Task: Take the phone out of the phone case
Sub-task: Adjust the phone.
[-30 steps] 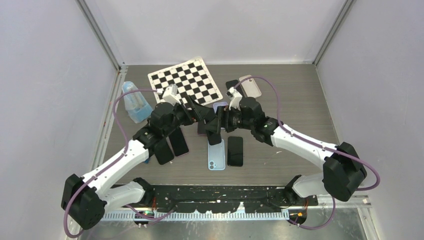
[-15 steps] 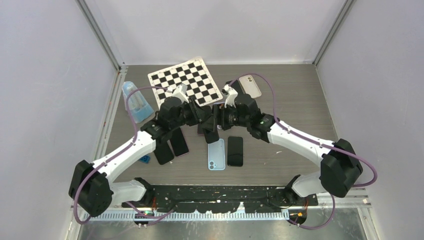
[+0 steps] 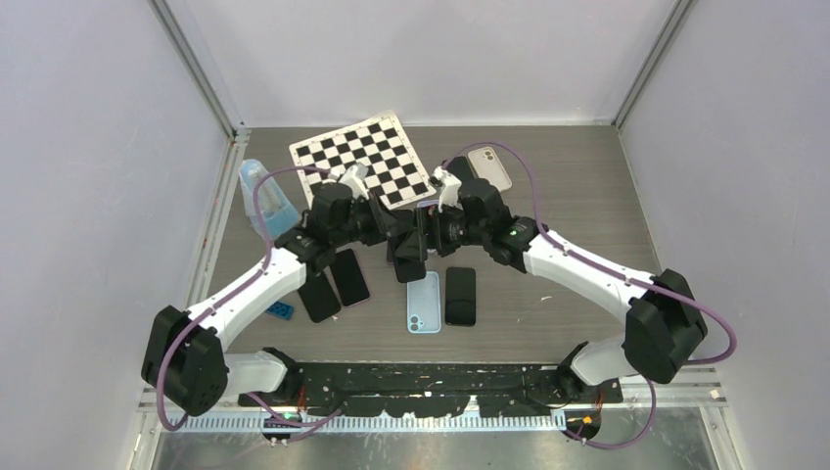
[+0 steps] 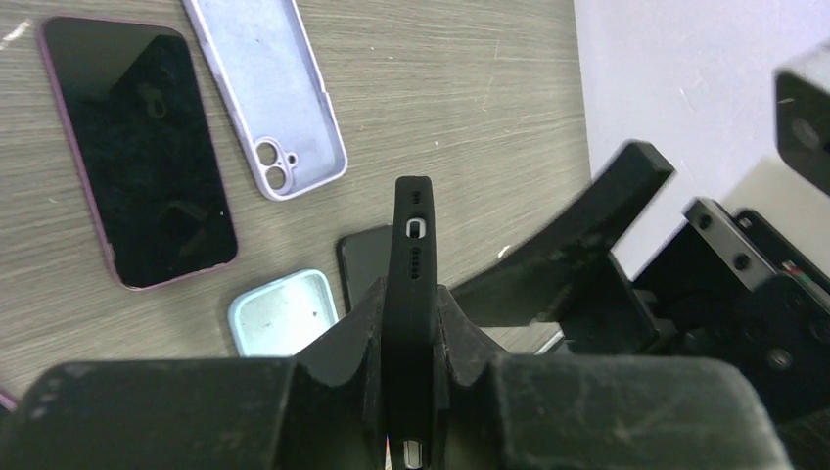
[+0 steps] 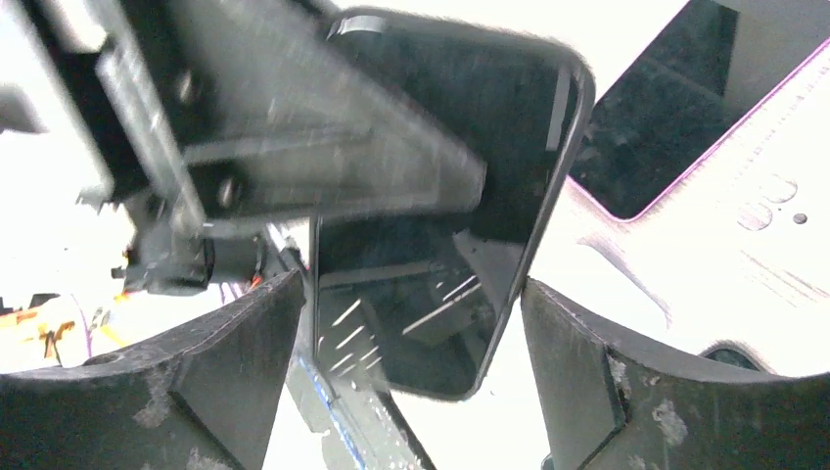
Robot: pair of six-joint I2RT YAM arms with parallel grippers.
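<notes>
Near the middle of the left wrist frame, the phone case (image 4: 412, 245) is seen edge-on: a slim, matte black shell with rounded corners, a small oval port opening and a row of speaker holes cut into its end. It is clenched between the broad black fingers of the left claw (image 4: 406, 328) and held upright above the tabletop (image 4: 470, 88), whose grey surface is marked by a fine wood grain. The phone (image 5: 431, 284) is seated inside the case; its glossy dark screen, filling the centre of the right wrist frame, carries streaked reflections. The right claw (image 5: 411, 338) is spread wide, one scuffed finger on either side of the screen; contact with the edges cannot be made out. On the tabletop at upper left of the left wrist frame, an empty lilac case (image 4: 266, 93) with a smooth lining and a twin camera cut-out lies beside a dark handset (image 4: 142, 152) rimmed in purple.
</notes>
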